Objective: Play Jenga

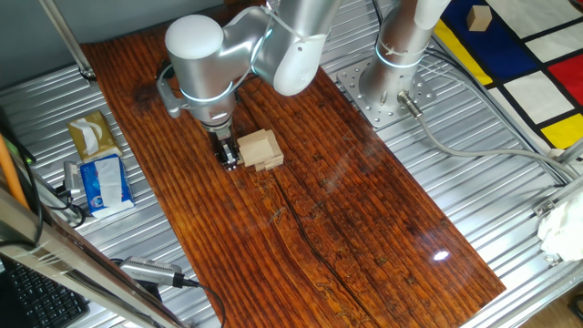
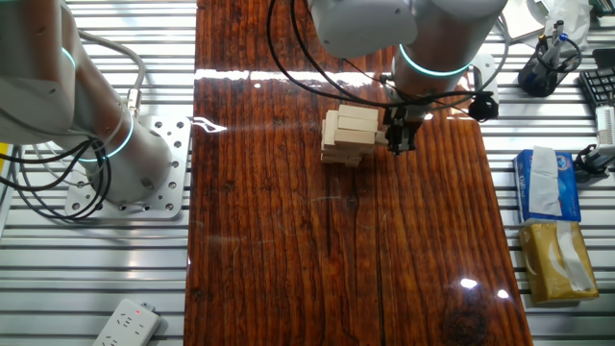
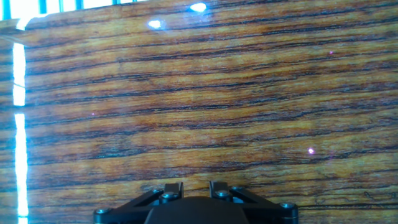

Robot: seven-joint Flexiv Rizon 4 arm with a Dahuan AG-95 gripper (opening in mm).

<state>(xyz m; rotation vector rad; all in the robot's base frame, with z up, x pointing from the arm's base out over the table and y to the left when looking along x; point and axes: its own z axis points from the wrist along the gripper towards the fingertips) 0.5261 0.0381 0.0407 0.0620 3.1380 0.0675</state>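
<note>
The Jenga tower [image 1: 257, 148] is a small stack of pale wood blocks in crosswise layers on the dark wooden table. It also shows in the other fixed view [image 2: 351, 135]. Some blocks stick out a little from its sides. My gripper [image 1: 228, 157] points down with its tips at table height, right beside the tower's left side, and its black fingers are slightly apart. In the other fixed view the gripper [image 2: 399, 139] is against the tower's right side. The hand view shows only wood grain and the finger bases [image 3: 174, 188]; the tower is out of that view.
The arm's base plate [image 1: 383, 87] stands at the table's back right. Tissue packs [image 1: 100, 178] lie left of the table. A tan cube [image 1: 478, 16] sits on a coloured mat at the far right. A power strip [image 2: 125, 322] lies by the front corner.
</note>
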